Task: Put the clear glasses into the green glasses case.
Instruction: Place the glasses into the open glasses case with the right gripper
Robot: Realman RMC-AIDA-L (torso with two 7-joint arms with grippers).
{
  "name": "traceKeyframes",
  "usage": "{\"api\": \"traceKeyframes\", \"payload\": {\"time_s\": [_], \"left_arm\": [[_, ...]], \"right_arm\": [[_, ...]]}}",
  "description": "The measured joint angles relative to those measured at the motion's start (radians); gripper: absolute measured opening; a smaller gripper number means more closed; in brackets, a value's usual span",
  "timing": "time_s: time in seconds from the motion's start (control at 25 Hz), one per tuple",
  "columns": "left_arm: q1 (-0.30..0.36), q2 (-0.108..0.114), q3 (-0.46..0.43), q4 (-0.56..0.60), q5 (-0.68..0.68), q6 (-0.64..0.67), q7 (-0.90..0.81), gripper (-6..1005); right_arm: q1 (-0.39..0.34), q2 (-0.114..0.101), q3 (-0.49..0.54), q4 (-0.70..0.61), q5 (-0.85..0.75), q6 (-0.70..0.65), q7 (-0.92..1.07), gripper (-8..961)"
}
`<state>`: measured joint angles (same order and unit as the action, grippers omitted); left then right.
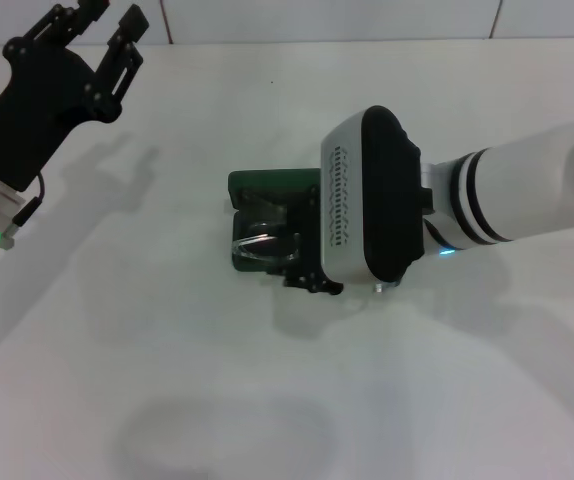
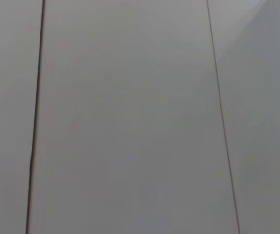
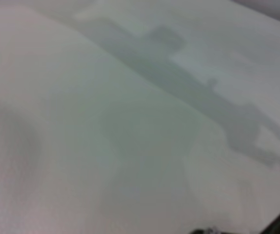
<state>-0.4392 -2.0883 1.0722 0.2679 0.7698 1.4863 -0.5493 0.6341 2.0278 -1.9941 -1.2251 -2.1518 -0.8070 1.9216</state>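
The green glasses case (image 1: 265,184) lies open in the middle of the white table (image 1: 167,380), its lid toward the back. The clear glasses (image 1: 258,240) rest inside its dark lining and show as pale glints. My right gripper (image 1: 303,240) hovers over the middle of the case, with one black finger (image 1: 307,198) at the back and the other at the front, spread apart. Its grey wrist housing hides the rest of the case. High at the far left, my left gripper (image 1: 102,28) hangs open, away from the case. The left wrist view shows neither the case nor the glasses; the right one shows only a dark corner of the case at its bottom right.
The left wrist view shows only pale wall panels (image 2: 130,117) with thin seams. In the right wrist view there is bare table surface (image 3: 81,97) crossed by arm shadows. A tiled wall (image 1: 327,18) borders the table at the back.
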Motion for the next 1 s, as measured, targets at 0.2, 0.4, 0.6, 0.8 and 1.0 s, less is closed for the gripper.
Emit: {"api": "traceKeyframes", "payload": {"time_s": [0.2,0.4,0.6,0.8,1.0], "left_arm": [[-0.004,-0.001,0.0,-0.001,0.0,0.0,0.0,428],[-0.001,-0.001,0.0,-0.001,0.0,0.0,-0.003,428],[0.001,0.0,0.0,-0.001,0.0,0.0,-0.004,428],[0.002,-0.001,0.0,-0.001,0.0,0.0,-0.004,428],[0.002,-0.001,0.0,-0.001,0.005,0.0,-0.006,428]], "right_arm": [[0.026,0.0,0.008,0.035,0.04,-0.034,-0.016,365],[0.034,-0.002,0.096,0.055,0.029,-0.146,-0.009,366],[0.041,-0.002,0.183,0.081,-0.023,-0.21,0.032,366],[0.063,0.001,0.19,0.125,-0.052,-0.213,0.053,367],[0.058,-0.001,0.191,0.122,-0.054,-0.188,0.061,367]]}}
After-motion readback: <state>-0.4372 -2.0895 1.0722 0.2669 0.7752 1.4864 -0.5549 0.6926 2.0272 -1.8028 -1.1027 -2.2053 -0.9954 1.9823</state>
